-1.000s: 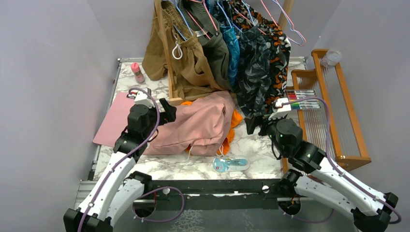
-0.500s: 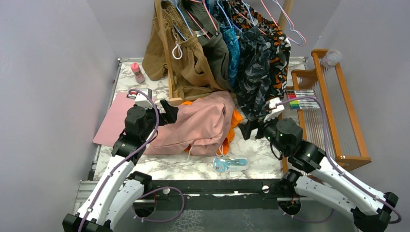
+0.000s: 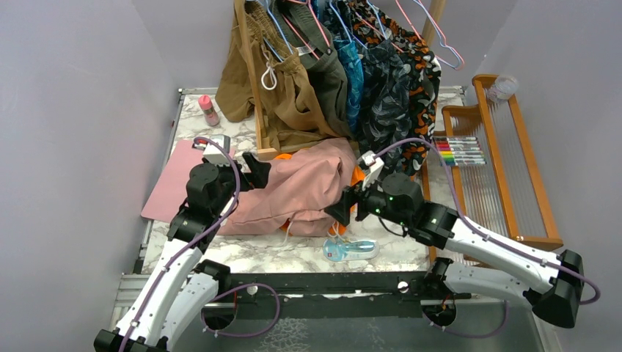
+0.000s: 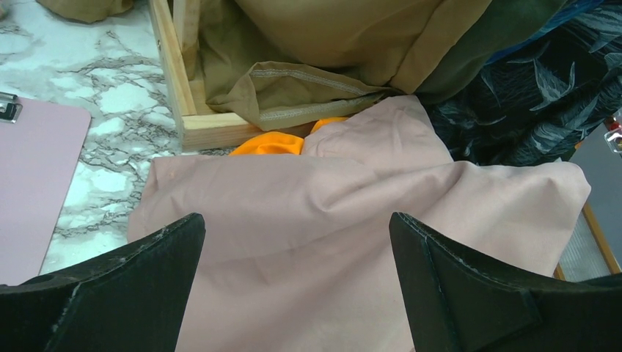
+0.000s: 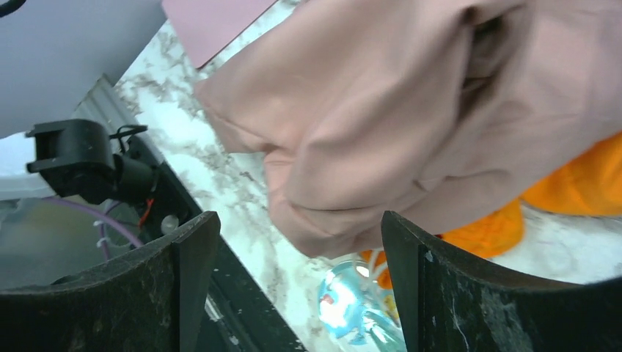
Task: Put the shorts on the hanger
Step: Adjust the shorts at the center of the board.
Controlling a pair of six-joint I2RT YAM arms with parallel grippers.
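Observation:
The dusty pink shorts (image 3: 301, 187) lie bunched on the marble table, on top of bright orange shorts (image 3: 357, 180). My left gripper (image 3: 254, 169) is open and empty well above the shorts' left part; in the left wrist view the pink cloth (image 4: 352, 213) fills the gap of the gripper (image 4: 297, 242). My right gripper (image 3: 343, 207) is open and empty at the shorts' near right edge; its wrist view shows the gripper (image 5: 297, 235) over a folded pink edge (image 5: 381, 110). A light blue wire hanger (image 3: 273, 33) shows among the hung clothes at the back.
A wooden rack (image 3: 258, 110) holds brown, green and patterned clothes (image 3: 381, 88) on wire hangers. A pink clipboard (image 3: 172, 183) and a pink bottle (image 3: 209, 110) are at the left. A blue plastic item (image 3: 350, 250) lies near the front. A wooden loom (image 3: 513, 161) and markers (image 3: 458, 150) are at the right.
My right arm has swung left from beside the loom to the near right edge of the pink shorts. The left gripper has stayed almost still, open over the shorts.

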